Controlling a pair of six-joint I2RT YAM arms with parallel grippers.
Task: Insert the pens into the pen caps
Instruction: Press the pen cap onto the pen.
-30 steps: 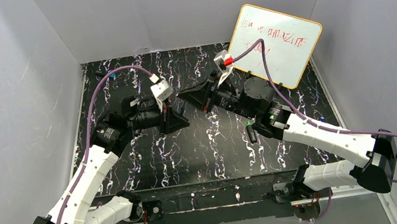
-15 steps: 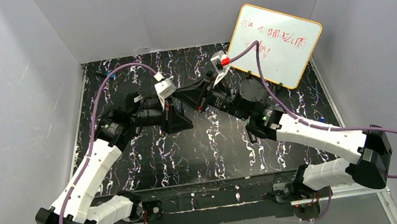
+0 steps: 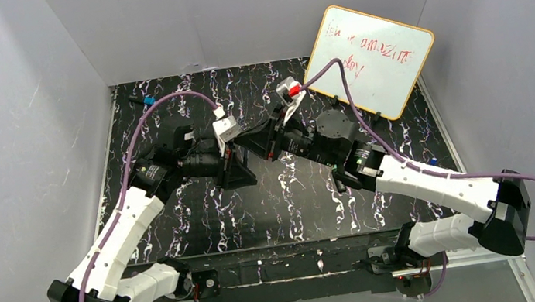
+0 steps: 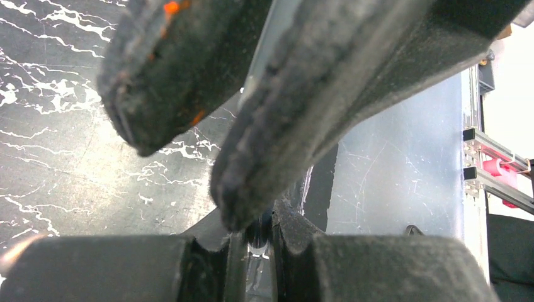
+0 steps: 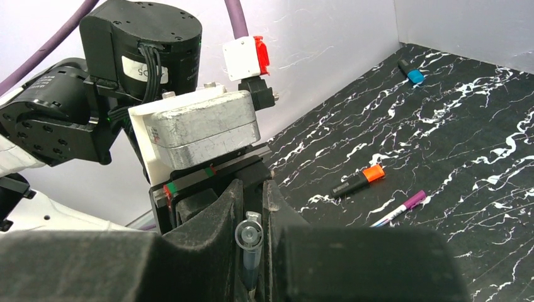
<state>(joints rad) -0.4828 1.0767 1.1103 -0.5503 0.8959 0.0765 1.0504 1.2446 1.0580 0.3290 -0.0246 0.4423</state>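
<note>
Your right gripper (image 5: 250,189) clamps a slim dark pen, close to the left gripper (image 4: 186,170), whose grip you cannot judge; the orange-tipped marker (image 5: 357,181) lies apart on open table (image 5: 478,126); the whiteboard (image 3: 373,59) carries unreadable red scrawl.

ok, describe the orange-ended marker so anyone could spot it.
Right wrist view: two pens lie on the marbled table. The marker is the short, thick black one with an orange end; the slim pen beside it is white and purple.

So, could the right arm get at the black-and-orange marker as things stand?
Probably not yet: the right gripper is shut on a pen, with the left gripper close ahead; the marker itself lies uncovered.
</note>
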